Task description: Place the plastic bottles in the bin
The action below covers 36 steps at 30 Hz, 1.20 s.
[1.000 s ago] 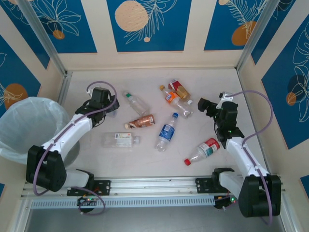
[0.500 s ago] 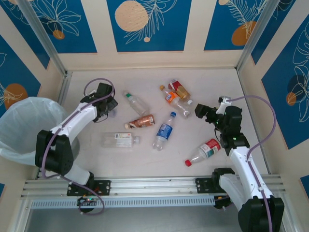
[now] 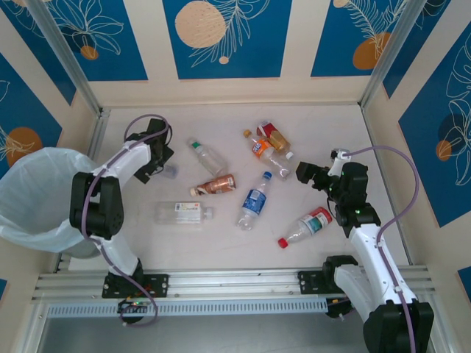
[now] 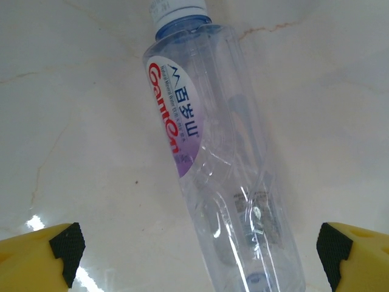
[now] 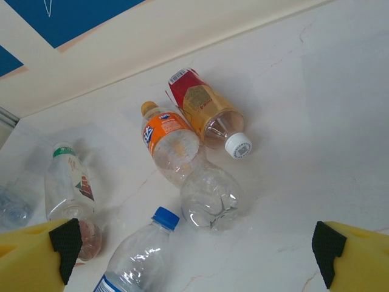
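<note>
A clear bottle with a red and purple label [image 4: 200, 146] lies on the pale table, straight below my left gripper [image 4: 200, 243], which is open with its yellow fingers wide on either side. From above, that gripper [image 3: 160, 160] hangs at the back left, right of the bag-lined bin [image 3: 40, 193]. My right gripper [image 3: 307, 173] is open and holds nothing; it faces the orange-label bottle [image 5: 173, 143], the red-label bottle [image 5: 203, 109] and a blue-capped bottle [image 5: 143, 252]. On the table also lie a green-capped bottle [image 3: 206, 156], a brown one [image 3: 215, 184], a white-label one [image 3: 184, 213] and a red-capped one [image 3: 305, 226].
Cream walls with blue panels close in the table at the back and sides. A metal rail [image 3: 235, 283] runs along the near edge, where both arm bases are bolted. The bin stands outside the table's left edge.
My left gripper has moved lower and turned. My right gripper has moved left and nearer. The red-capped bottle has shifted slightly left.
</note>
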Each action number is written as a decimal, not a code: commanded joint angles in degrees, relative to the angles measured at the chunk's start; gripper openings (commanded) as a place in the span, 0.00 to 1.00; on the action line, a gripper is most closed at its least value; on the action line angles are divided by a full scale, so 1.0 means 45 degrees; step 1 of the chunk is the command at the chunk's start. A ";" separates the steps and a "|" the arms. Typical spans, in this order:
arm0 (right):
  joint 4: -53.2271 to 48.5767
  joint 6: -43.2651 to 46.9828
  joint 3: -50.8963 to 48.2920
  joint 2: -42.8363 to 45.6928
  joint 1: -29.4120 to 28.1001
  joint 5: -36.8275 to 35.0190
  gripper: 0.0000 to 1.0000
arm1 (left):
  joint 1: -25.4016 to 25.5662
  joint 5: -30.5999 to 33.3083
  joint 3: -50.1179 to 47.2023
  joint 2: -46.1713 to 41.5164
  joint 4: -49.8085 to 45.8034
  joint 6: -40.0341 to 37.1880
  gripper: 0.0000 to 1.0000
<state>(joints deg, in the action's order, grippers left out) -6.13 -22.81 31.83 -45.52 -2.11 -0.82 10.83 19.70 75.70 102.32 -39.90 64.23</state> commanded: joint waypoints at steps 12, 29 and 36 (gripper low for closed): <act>-0.0595 0.0610 0.0668 0.0233 -0.0271 -0.0143 0.99 | -0.0323 -0.0056 0.1562 0.2427 0.0160 -0.0190 0.97; -0.1139 0.1041 0.1479 0.0078 -0.0391 -0.0775 0.99 | -0.0245 -0.0921 0.0083 0.2898 0.2851 -0.4585 0.75; -0.0748 0.0694 0.1548 -0.0036 -0.0673 -0.0912 1.00 | -0.0048 -0.0749 -0.0484 0.2441 0.3314 -0.5540 0.71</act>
<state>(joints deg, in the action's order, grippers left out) -10.31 -19.05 37.15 -45.58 -4.47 -3.86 10.26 16.86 75.57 114.21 -27.38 42.68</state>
